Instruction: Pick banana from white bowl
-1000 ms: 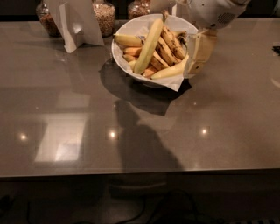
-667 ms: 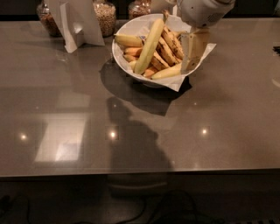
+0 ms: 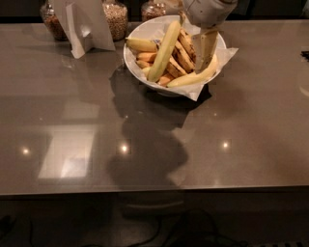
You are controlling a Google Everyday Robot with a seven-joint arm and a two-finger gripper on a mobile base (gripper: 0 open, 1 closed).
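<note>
The robot's pincer (image 3: 203,60) has slid inward over the past second, from the outer rim of the white bowl (image 3: 128,59) to a spot above its contents. It now hangs over the half of the fruit pile farthest from the folded white card (image 3: 84,24). Nothing in the bowl has shifted. The banana (image 3: 165,50), long, nearly straight and greenish-yellow, lies as it did, slanting from the near rim up toward the far side across the shorter brown-spotted bananas (image 3: 182,52). A curved pale-yellow banana (image 3: 192,78) rests along the near edge, just beneath the pincer.

The shift suggests the approach is under way but the grasp has not begun. The banana is untouched, and the pincer stands near it but apart, closer to the spotted fruit than to its target. A further sideways move toward the card and then a descent appear to be needed.

The arm's white wrist housing (image 3: 207,9) enters from the top edge, with the pincer pointing down at a marked tilt. Whether the pincer is apart or together cannot be told from this angle. The bowl sits toward the far side of the grey table (image 3: 241,125), in front of glass jars (image 3: 116,19). The arm's shadow (image 3: 145,144) falls across the table toward the camera.
</note>
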